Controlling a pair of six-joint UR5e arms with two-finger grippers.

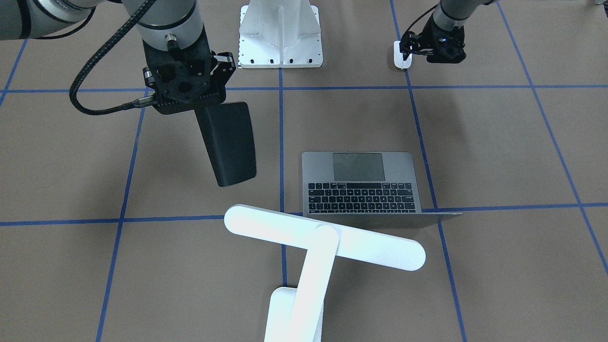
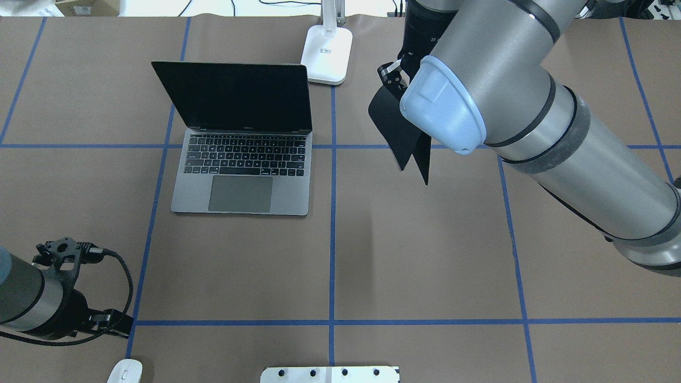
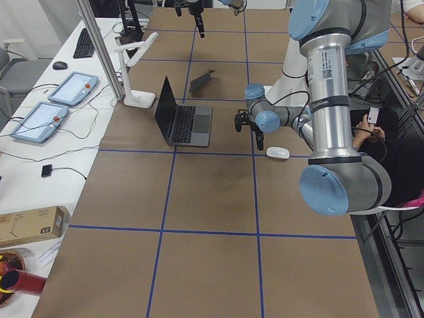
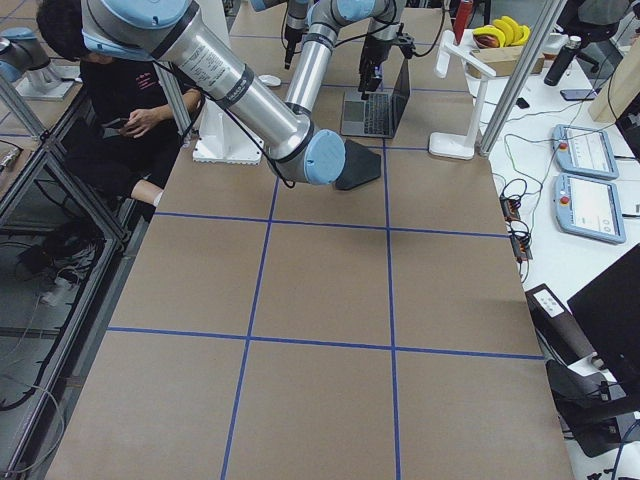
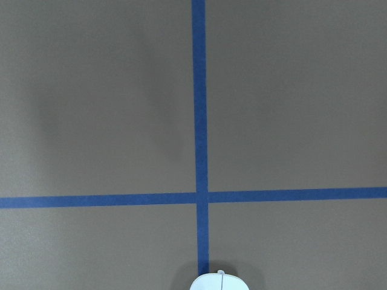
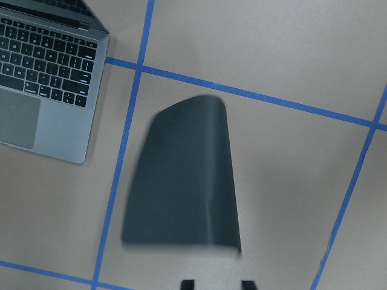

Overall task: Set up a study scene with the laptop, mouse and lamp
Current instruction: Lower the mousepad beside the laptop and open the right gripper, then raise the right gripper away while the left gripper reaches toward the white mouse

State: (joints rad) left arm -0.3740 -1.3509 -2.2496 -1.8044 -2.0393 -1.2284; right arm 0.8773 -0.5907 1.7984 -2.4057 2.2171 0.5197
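The counter (image 2: 425, 239) is brown, with blue tape lines making big squares on it. The laptop (image 2: 242, 159) sits open in the middle, with its dark screen up and its keys facing the robot. The lamp (image 1: 323, 242) stands just behind the screen, on the far side from the robot, and its long white head reaches across above the top of the laptop. The right claw (image 6: 214, 283) is high in the air, opening and letting go of one edge of a black mat (image 1: 228, 142). The mat is coming down bent and floppy, beside the laptop on the robot's right. I think the mat has to go down flat there, so the mouse can sit on it. The mouse (image 2: 125, 371) lies on the counter near the robot, far from the laptop. The left claw (image 1: 409, 50) hangs just beside it, but I cannot tell if its fingers are apart or together. Things could go wrong from here. The soft mat could land curled up or flop onto the laptop's corner, because it bends so easily. The mouse looks smooth and round, so it could squirt out of a pinch. An arm reaching far in could also bump the lamp.
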